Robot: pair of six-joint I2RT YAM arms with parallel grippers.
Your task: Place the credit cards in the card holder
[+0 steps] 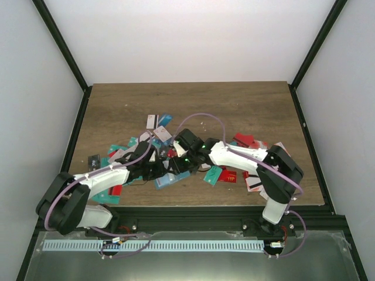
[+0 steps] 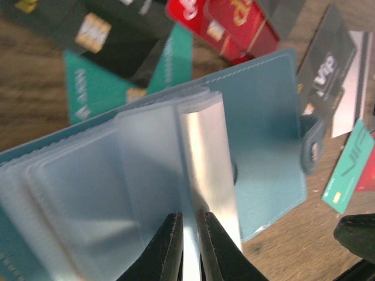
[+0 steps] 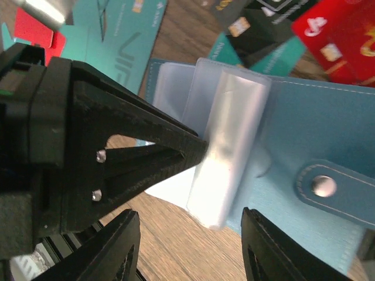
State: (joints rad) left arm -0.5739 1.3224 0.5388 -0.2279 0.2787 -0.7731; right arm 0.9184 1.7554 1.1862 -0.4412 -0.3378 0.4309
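Observation:
The teal-blue card holder (image 2: 263, 117) lies open on the table, its clear plastic sleeves fanned out. My left gripper (image 2: 189, 218) is shut on one clear sleeve (image 2: 202, 152) and holds it upright. In the right wrist view the holder (image 3: 316, 129) shows its clasp tab (image 3: 323, 186), and the left gripper's black fingers (image 3: 146, 146) pinch the sleeve (image 3: 228, 146). My right gripper (image 3: 187, 219) is open and empty, just above the sleeve's near edge. Red (image 2: 234, 26), teal-green (image 2: 94, 88) and black (image 2: 88, 29) credit cards lie scattered around. In the top view the holder (image 1: 170, 178) sits between both grippers.
Many loose cards are spread over the middle of the wooden table (image 1: 193, 105), left to right, some red ones (image 1: 227, 175) near the front edge. The two arms meet close together over the pile. Dark frame posts stand at the table's sides.

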